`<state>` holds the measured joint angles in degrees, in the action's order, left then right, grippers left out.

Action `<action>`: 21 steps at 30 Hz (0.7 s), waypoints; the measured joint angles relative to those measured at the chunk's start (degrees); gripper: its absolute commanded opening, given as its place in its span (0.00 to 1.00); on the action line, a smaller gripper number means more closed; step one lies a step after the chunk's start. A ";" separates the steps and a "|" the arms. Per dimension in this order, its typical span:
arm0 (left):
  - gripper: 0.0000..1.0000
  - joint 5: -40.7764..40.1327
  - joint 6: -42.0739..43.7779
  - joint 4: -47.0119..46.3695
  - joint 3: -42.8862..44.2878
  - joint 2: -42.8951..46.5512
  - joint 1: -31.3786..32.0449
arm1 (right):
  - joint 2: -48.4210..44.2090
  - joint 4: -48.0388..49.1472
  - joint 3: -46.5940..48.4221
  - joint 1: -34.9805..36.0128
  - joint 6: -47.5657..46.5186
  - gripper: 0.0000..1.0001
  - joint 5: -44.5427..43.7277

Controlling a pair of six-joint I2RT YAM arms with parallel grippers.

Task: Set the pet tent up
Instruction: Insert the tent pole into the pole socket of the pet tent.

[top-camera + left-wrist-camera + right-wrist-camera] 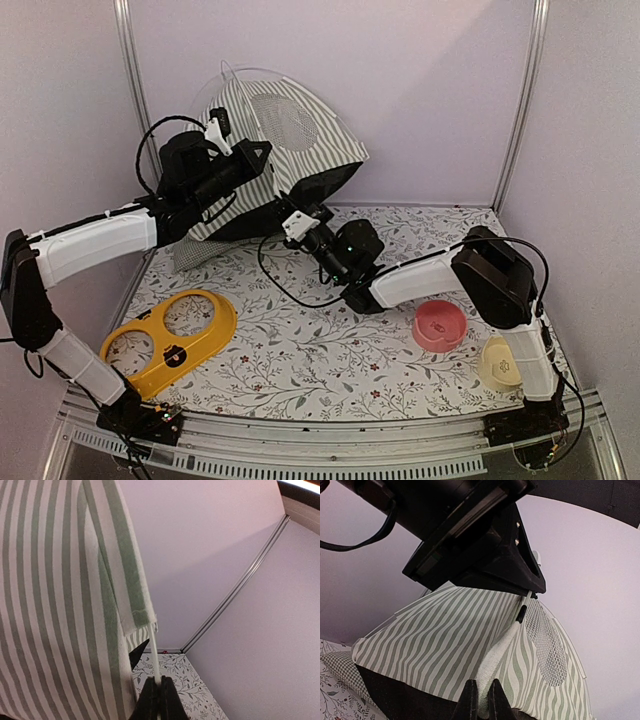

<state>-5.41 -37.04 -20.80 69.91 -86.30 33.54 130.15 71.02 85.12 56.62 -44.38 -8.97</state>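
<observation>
The pet tent [290, 130] stands at the desk's [330, 350] far edge, its back near the rear wall [420, 90]. The left tool [160, 682] is clamped on the thin white pole [154, 650] leaving the tent's striped hem. The right tool [482, 690] pinches fabric at the tent's lower front edge. In front of the tent, bare desk reaches to the pink bowl [440, 325].

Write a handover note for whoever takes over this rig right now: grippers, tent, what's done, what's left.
Left gripper: shut on a thin white pole at the edge of the pet tent.
Right gripper: shut on the tent's lower fabric.
Tent: held up at the back of the table, checked cushion beside it.
Done: partly raised, one pole arched over the top.
Left: probably seat the pole so it stands alone.
</observation>
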 measured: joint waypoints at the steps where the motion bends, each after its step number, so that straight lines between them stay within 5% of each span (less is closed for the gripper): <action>1: 0.00 0.00 0.00 0.00 0.00 0.00 0.00 | 0.00 0.00 0.00 0.00 0.00 0.00 0.00; 21: 0.00 -0.02 0.00 -0.26 -0.24 0.00 -0.02 | -0.22 -0.28 -0.02 -0.02 0.55 0.00 0.02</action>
<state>-5.43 -37.04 -21.06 69.67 -86.30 33.52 129.93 70.74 85.10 56.60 -43.83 -8.95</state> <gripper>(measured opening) 0.009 0.055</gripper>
